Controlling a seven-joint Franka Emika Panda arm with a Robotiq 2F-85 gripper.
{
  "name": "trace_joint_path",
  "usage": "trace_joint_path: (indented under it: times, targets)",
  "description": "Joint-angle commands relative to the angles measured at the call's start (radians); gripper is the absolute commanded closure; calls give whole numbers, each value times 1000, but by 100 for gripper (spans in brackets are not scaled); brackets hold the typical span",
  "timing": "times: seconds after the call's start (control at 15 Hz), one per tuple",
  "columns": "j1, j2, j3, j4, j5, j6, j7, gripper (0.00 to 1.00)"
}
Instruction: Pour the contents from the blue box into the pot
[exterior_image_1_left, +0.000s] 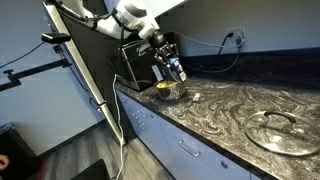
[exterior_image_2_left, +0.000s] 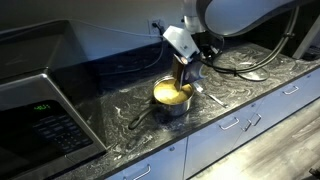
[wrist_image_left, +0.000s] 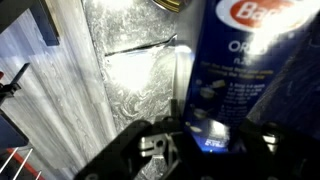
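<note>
The gripper (exterior_image_2_left: 187, 62) is clenched on the blue box (wrist_image_left: 238, 70) and holds it in the air above the bench (exterior_image_1_left: 230, 108). In the wrist view the box fills the picture from 12 to 3 o'clock; it is dark blue with white letters, partly blurred. In an exterior view the pot (exterior_image_2_left: 172, 96) stands on the bench at about 7 o'clock from the gripper, just below the box. It is silvery, yellow inside, with its handle pointing to 8 o'clock.
</note>
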Motion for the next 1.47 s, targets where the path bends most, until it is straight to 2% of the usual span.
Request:
trace_joint_path:
  times: [0.0,0.8,1.4]
  targets:
    - [39,46,-8,86,-75,-95,49,86]
    - [126,158,7,230,-272,-286,42,86]
    - [178,211,33,287,-395,-405,12,86]
